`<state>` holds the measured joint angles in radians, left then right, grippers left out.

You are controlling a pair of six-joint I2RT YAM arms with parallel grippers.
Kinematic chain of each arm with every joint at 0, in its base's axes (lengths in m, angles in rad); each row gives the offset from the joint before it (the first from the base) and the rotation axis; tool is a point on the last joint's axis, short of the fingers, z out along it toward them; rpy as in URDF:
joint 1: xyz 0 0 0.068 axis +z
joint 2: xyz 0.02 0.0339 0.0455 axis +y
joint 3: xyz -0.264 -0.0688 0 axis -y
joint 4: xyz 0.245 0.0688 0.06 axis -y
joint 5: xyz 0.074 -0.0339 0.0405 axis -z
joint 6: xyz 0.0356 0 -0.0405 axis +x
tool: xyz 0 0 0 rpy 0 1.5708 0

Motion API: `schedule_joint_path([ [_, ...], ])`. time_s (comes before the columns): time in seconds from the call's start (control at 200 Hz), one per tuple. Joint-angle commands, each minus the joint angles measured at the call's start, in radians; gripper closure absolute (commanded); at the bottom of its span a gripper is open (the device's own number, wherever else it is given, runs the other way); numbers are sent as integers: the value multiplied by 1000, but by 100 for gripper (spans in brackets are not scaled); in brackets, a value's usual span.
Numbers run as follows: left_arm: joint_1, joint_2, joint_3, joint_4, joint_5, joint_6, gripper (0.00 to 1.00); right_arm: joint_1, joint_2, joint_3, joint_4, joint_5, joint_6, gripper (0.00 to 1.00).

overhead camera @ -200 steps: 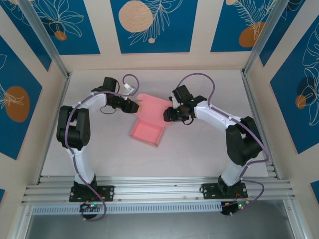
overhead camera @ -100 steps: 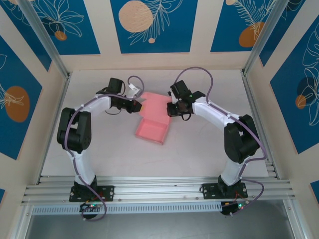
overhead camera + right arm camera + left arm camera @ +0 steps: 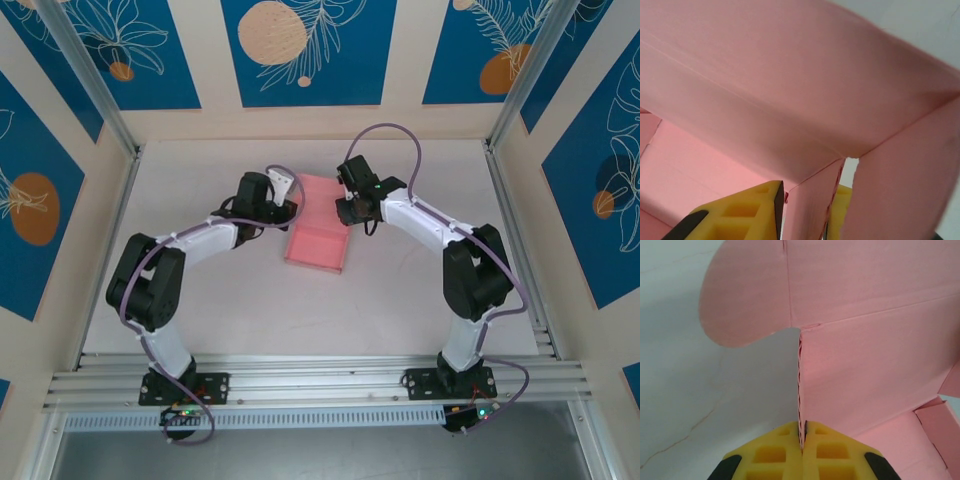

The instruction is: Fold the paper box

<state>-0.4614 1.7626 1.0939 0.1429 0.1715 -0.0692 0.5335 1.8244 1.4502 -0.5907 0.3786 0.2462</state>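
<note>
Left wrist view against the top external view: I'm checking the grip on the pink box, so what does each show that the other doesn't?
Left wrist view: close up, the yellow pads of the left end effector shut on the edge of one paper box wall, with a rounded flap beyond. Top external view: the right end effector at the box's opposite side, both arms, and the open tray shape on the table. Both: the pink box with the left end effector on it.

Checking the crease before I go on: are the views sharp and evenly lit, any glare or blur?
Top external: sharp and evenly lit, no glare on the paper box. Left wrist: creases crisp, left gripper in focus, no motion blur. Right wrist: card very close to the lens, slightly soft, no glare.
</note>
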Motion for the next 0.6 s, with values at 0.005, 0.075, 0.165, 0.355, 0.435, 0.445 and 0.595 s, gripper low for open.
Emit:
schedule_joint_path([
  [0.005, -23, -33, -31, 125, -126, -70, 100, 5, 18, 47, 23, 7, -9, 69],
  [0.075, -26, -36, -43, 141, -152, -81, 100, 4, 22, 63, 22, 11, -9, 66],
  [0.165, -29, -41, -54, 159, -169, -75, 100, -4, 28, 85, 16, 5, -11, 65],
  [0.355, -29, -41, -69, 190, -171, -65, 100, -20, 54, 133, 9, -28, -13, 64],
  [0.435, -29, -35, -73, 190, -180, -66, 100, -20, 67, 154, -2, -27, -14, 65],
  [0.445, -29, -34, -72, 190, -183, -67, 100, -21, 69, 158, -5, -26, -14, 64],
  [0.595, -30, -36, -89, 213, -201, -79, 100, -23, 82, 185, -23, -8, -13, 64],
])
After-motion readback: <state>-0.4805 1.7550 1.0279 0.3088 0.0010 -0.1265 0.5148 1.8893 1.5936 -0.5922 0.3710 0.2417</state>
